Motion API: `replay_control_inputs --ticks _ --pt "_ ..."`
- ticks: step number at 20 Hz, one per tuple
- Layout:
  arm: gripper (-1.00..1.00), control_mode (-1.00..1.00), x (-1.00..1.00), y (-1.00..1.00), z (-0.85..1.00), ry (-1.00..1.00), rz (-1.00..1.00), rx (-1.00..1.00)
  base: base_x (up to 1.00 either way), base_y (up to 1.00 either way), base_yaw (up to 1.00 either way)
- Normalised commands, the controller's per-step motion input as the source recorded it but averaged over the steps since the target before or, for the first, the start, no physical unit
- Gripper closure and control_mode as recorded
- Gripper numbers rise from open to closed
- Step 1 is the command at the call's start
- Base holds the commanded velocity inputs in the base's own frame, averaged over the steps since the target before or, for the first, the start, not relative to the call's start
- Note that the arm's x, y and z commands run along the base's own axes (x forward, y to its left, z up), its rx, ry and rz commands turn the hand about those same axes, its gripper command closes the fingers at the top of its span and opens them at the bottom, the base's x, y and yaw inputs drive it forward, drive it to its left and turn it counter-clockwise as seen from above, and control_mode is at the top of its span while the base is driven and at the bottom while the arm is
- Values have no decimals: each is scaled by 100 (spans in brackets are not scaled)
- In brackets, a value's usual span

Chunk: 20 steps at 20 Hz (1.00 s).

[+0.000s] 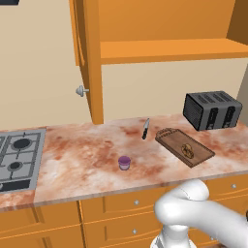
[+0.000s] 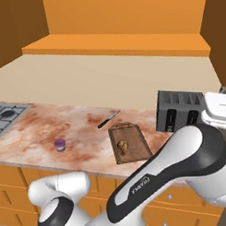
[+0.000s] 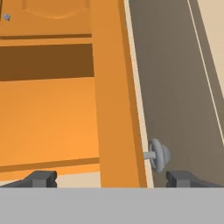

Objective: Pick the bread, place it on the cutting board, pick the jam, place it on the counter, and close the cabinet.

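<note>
The jaws stand spread, empty, flanking the orange wooden cabinet door's edge near its round silver knob. "FRANKA" marks the arm. The brown bread sits on the dark wooden cutting board; the purple jam jar stands upright on the marbled worktop.

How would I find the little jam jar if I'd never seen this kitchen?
Look along the long marbled counter, between the grey gas hob on the left and the dark cutting board on the right. The jam stands alone near the front edge. It is the only purple thing there, squat with a pale band, far smaller than the black toaster.
</note>
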Motion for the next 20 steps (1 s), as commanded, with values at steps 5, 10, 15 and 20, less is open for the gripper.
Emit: replay_control_inputs --ticks 5,10,15,20 --pt "-100 -100 23 -11 0 0 0 0 0 0 0" --pt "-100 -100 33 -32 2 0 0 2 0 0 0" --pt "-100 -100 7 -12 -5 0 7 0 0 0 0" --pt "-100 -100 9 1 -3 0 24 0 0 0 0"
